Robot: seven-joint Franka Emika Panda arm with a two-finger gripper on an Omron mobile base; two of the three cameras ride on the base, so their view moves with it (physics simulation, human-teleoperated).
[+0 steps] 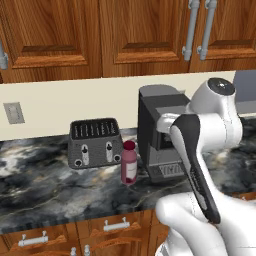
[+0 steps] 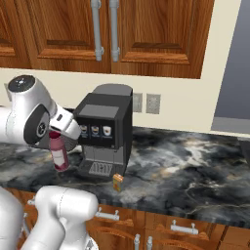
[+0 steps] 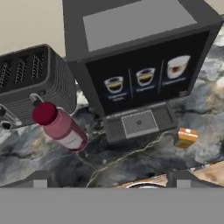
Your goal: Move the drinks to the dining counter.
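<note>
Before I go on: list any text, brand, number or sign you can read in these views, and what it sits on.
No text can be read.
Coffee machine: three cup pictures with small captions beneath, too blurred to read.
Bottle: white label, no lettering legible.
Drink carton: orange, print too small to make out.
Toaster: dials without legible marks.

bottle (image 3: 61, 127) hemmed between toaster (image 3: 30, 81) and coffee machine (image 3: 135, 65); carton (image 3: 186, 137) stands near machine's front corner; counter (image 2: 195, 171) beyond lies open.
</note>
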